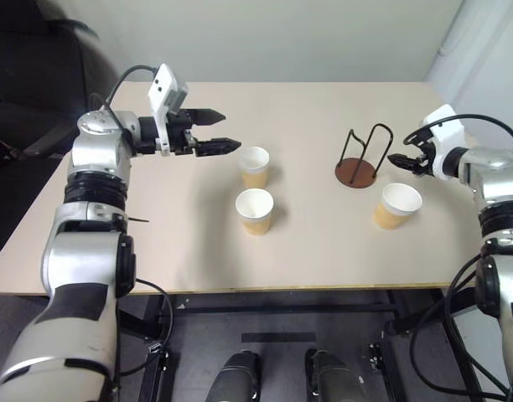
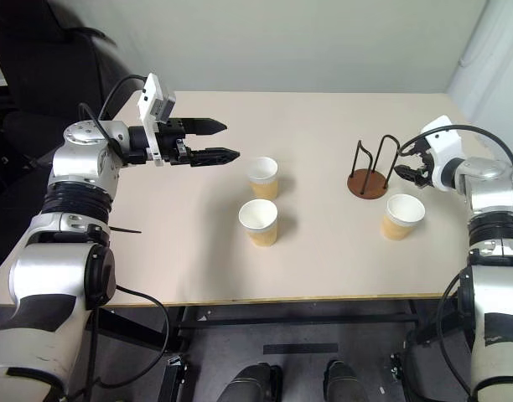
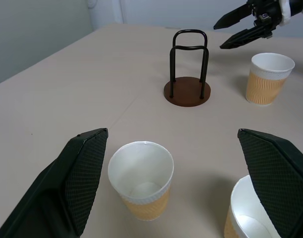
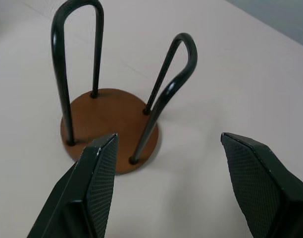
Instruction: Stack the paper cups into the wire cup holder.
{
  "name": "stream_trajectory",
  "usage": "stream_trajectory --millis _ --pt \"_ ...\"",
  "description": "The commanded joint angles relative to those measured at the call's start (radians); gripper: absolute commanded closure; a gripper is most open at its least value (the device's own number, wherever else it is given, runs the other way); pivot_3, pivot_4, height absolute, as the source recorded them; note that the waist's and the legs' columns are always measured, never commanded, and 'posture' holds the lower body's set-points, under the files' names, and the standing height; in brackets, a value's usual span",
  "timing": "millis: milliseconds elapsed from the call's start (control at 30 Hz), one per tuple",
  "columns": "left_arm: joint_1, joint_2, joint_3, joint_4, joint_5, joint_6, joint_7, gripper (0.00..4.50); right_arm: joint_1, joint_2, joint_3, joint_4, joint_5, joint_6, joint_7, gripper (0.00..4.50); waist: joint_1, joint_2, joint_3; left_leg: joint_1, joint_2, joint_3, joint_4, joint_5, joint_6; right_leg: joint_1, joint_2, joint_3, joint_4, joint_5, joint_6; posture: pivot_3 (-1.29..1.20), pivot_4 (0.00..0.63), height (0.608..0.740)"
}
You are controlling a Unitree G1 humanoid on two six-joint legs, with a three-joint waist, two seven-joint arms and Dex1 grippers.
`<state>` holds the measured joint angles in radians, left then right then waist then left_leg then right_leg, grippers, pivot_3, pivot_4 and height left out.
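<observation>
Three paper cups stand upright on the beige table [image 1: 323, 251]. Two are near the middle, one [image 1: 254, 166] behind the other [image 1: 255, 210], and the third cup [image 1: 397, 205] is at the right. The wire cup holder [image 1: 357, 167], a brown disc with two black loops, stands empty just left of and behind that third cup. My left gripper [image 1: 231, 131] hovers open to the left of the rear middle cup [image 3: 141, 179], pointing at it. My right gripper [image 1: 397, 161] is open just right of the holder [image 4: 112, 124], behind the right cup, holding nothing.
A dark office chair [image 1: 38, 75] stands beyond the table's far left corner. A pale wall runs behind the table. The table's front edge [image 1: 282, 289] lies close to me, and bare tabletop stretches between the middle cups and the holder.
</observation>
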<state>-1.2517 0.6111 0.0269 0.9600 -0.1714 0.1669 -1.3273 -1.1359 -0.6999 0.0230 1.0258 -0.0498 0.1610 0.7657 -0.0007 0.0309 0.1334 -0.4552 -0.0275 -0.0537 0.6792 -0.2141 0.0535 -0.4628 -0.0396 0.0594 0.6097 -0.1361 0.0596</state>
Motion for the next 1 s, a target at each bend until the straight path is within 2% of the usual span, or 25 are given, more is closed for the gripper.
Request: stream_trajectory --millis 33,267,700,833,1000 --pt "-0.003 0.021 0.025 -0.047 -0.017 -0.001 -0.001 0.02 -0.061 0.014 0.0 0.058 -0.023 -0.057 -0.048 1.16 0.0 0.0 0.0 0.0 0.0 0.0 0.0 0.0 0.0 0.0 0.0 0.0 0.0 0.0 0.0 0.0 0.15 0.74" --pt "0.011 0.035 0.029 -0.067 -0.021 0.01 0.001 0.02 -0.111 0.055 0.0 0.15 -0.054 -0.101 -0.093 1.16 0.001 0.0 0.0 0.0 0.0 0.0 0.0 -0.001 0.0 0.0 0.0 0.0 0.0 0.0 0.0 0.0 0.15 0.74" --pt "0.034 0.051 0.03 -0.102 -0.024 0.03 0.008 0.02 -0.139 0.113 -0.01 0.202 -0.068 -0.124 -0.132 1.16 0.001 0.0 0.0 0.0 0.0 0.0 -0.001 -0.002 -0.001 -0.001 0.0 -0.002 0.0 0.0 -0.001 0.0 0.15 0.74" --pt "0.037 0.055 0.027 -0.106 -0.021 0.033 0.009 0.0 -0.146 0.121 -0.018 0.209 -0.062 -0.122 -0.133 2.06 0.001 0.0 0.0 0.0 0.0 0.0 -0.001 -0.002 -0.001 -0.001 -0.001 -0.002 0.0 0.0 -0.001 0.0 0.15 0.74" --pt "0.035 0.06 0.025 -0.106 -0.017 0.033 0.008 0.0 -0.149 0.117 -0.025 0.213 -0.059 -0.116 -0.132 3.8 0.001 0.0 0.0 0.0 0.0 0.0 -0.002 -0.003 -0.002 -0.001 -0.001 -0.002 0.0 0.0 -0.001 0.0 0.15 0.74"
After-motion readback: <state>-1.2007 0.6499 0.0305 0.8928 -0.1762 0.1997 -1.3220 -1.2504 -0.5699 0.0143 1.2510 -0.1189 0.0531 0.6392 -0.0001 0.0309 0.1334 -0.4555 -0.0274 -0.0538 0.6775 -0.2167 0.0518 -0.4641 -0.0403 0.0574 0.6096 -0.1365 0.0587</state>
